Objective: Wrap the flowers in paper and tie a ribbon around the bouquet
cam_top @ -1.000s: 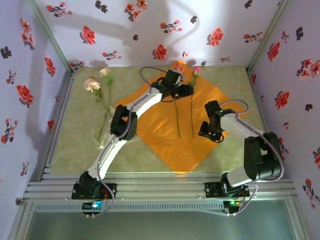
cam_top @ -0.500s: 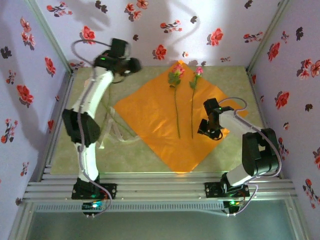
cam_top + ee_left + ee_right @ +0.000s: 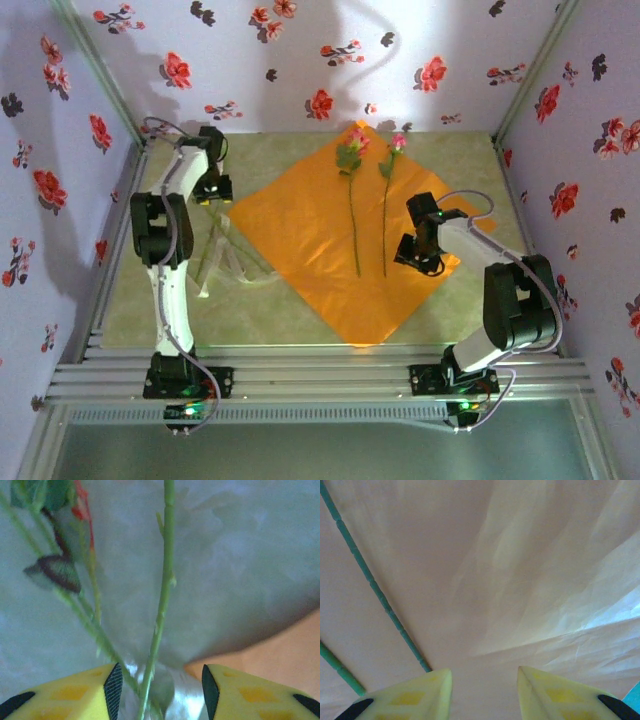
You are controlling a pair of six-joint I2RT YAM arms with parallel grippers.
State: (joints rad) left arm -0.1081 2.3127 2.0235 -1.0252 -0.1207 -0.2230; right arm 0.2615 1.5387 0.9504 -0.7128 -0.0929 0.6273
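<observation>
Lying between the left jaws, blurred flowers are cut off above.

An orange paper is spread flat, turned like a diamond. Two flowers (pink blooms toward the back wall) are laid side by side on it. A pale ribbon is seen loosely heaped beside its left corner.

Top view: bright, even light from above — soft shadows on the walls, upper left of frame.
Left wrist view: dim, bluish, flowers blurred throughout.
Right wrist view: paper washed pale — glare lower right.
</observation>
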